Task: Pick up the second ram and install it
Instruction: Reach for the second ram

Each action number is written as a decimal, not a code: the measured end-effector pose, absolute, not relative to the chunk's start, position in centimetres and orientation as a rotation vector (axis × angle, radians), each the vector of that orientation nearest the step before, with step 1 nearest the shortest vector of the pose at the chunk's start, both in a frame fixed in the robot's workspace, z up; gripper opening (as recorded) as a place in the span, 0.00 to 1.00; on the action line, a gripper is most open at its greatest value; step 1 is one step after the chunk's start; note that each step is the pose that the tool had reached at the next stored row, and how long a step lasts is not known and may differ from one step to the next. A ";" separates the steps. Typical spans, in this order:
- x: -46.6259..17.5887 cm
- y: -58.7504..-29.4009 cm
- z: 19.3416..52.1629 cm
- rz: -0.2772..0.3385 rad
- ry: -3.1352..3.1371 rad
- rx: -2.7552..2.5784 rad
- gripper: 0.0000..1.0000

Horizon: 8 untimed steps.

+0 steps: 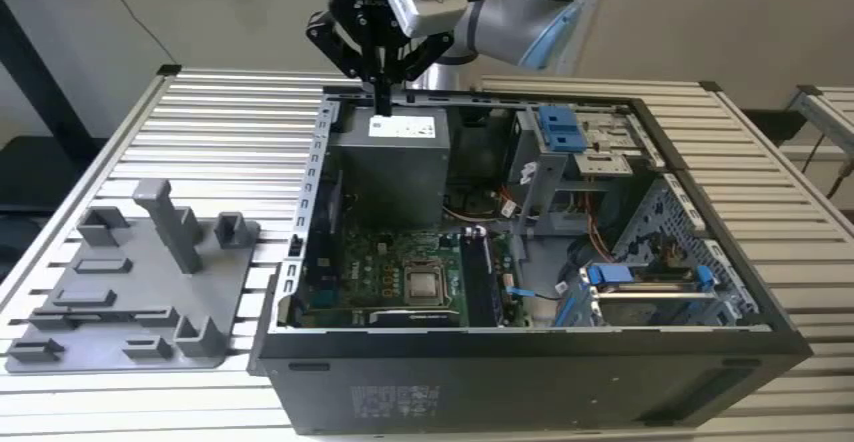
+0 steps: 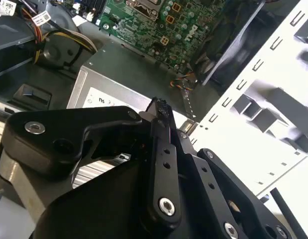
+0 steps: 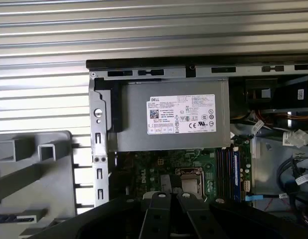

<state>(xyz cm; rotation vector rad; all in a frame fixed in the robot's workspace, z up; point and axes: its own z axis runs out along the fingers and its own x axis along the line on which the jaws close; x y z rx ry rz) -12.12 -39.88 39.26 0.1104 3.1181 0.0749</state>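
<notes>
The tool [image 1: 383, 102], fingers pinched narrow on nothing, hangs over the power supply [image 1: 387, 162] in the case [image 1: 534, 382], well apart from the ram [image 3: 17, 217], seemingly the slim dark strip lying in the tray [image 1: 80, 352] on the worktop [image 1: 227, 132].

The grey plastic tray [image 3: 57, 191] is being cropped by the first wrist view's edge, and the motherboard [image 3: 144, 167] is being partly covered by the gripper [image 3: 172, 197].

A slatted table [image 1: 227, 112] holds a grey tray [image 1: 107, 354] and open computer case [image 1: 534, 382].
</notes>
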 end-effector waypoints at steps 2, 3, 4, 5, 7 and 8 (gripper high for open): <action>-12.3 -39.9 39.3 0.075 3.118 0.111 0.11; -12.4 -39.9 39.3 0.075 3.118 0.111 0.11; -12.6 -39.9 39.3 0.075 3.118 0.110 0.11; -12.7 -39.9 39.3 0.075 3.118 0.110 0.11; -12.9 -39.8 39.3 0.075 3.119 0.110 0.11; -13.1 -39.8 39.3 0.075 3.119 0.110 0.11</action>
